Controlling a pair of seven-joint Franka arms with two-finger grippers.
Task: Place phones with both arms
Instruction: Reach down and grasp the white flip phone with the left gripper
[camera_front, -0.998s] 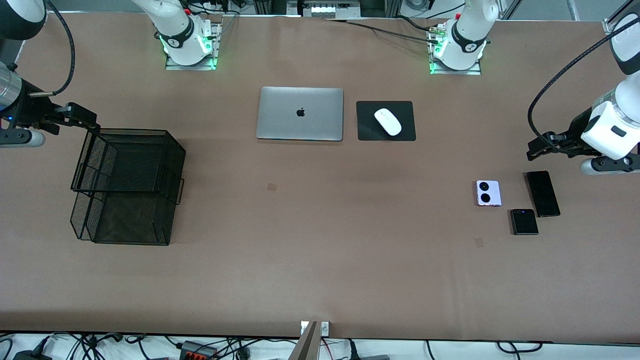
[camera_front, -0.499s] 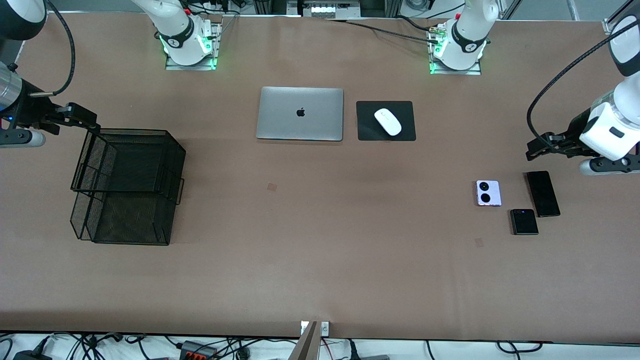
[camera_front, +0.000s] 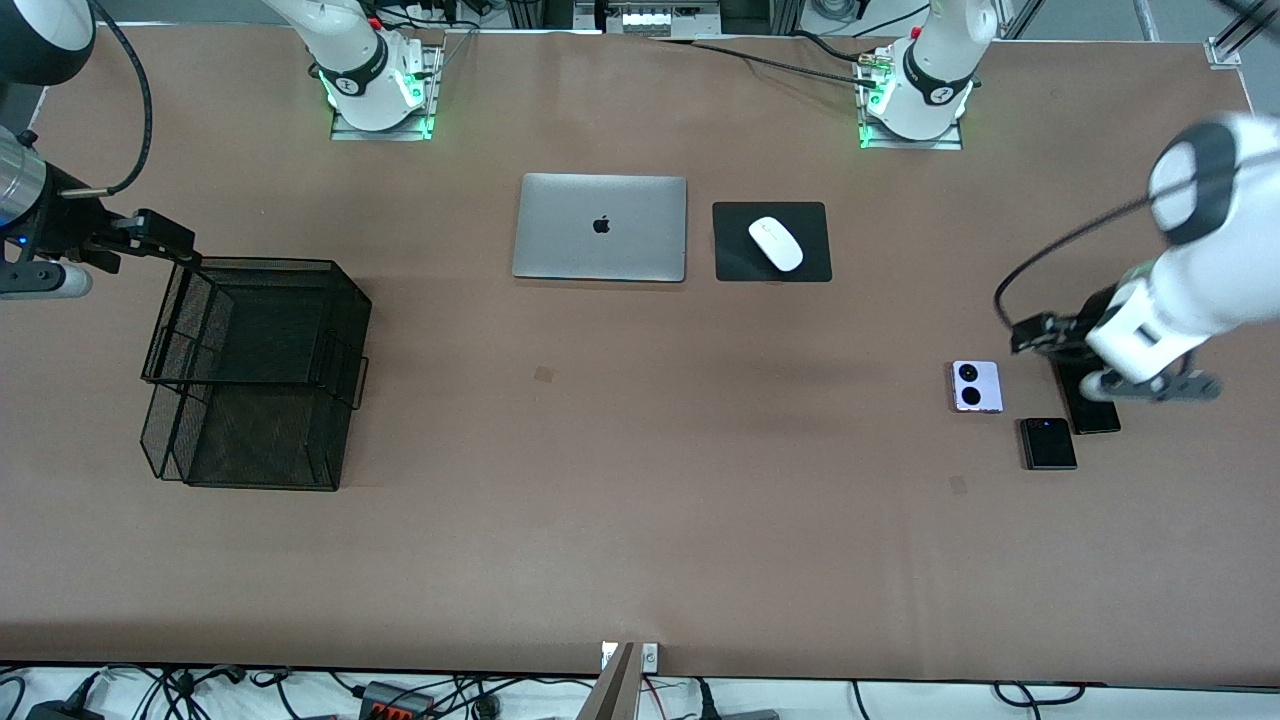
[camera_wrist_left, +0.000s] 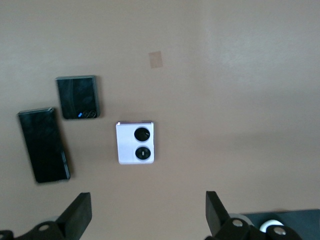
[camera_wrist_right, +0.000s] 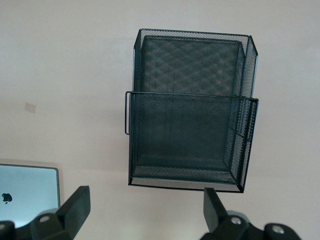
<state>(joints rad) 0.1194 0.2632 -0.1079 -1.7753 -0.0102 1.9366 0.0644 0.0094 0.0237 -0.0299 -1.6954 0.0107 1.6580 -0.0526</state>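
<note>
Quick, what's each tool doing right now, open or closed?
Left tool: open, empty, over the phones.
Right tool: open, empty, by the mesh tray.

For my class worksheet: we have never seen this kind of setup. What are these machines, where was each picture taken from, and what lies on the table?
Two white robot arms work at a brown table. One picture looks down from across the table; the other two come from wrist cameras. The left pincer, open and empty, is over the small squarish lilac phone, beside the small squarish black phone and the longer black slab phone. The right pincer, open and empty, waits over the black mesh tray. A silver laptop and white mouse lie near the bases.
</note>
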